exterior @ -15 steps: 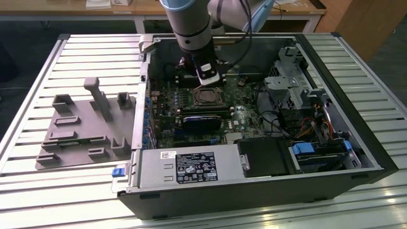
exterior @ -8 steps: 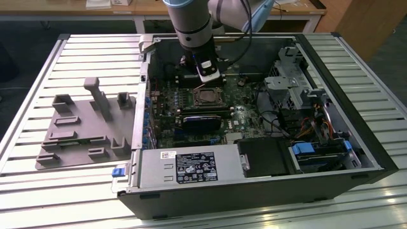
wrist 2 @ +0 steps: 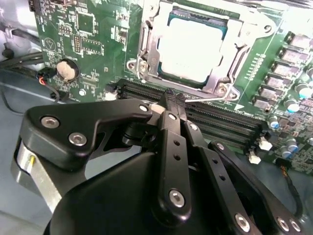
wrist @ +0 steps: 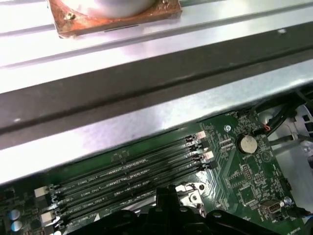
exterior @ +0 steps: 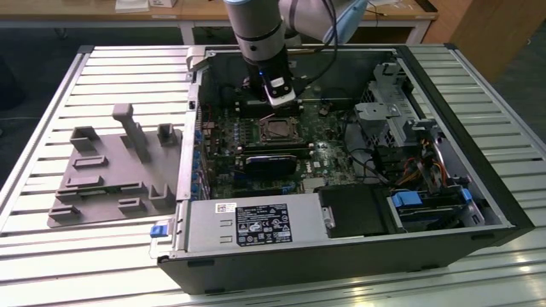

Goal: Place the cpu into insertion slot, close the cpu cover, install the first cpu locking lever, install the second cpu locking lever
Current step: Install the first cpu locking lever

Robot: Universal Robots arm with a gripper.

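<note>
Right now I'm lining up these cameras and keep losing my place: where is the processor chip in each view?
Exterior view: the chip sits mid-board, just above the black card in the picture.
Second wrist view: the chip is the pale square beyond the memory slots.
First wrist view: memory slots and round battery.
Shared landmark: that battery, in both wrist views.

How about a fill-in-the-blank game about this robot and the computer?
1. The board is coloured ___.
2. The cover is not open but ___ over the cpu.
3. The cover's window has a ___ shape.
4. In the exterior view, the grey tray lies to that view's ___ of the case.
Missing words: green; closed; square; left.
</note>
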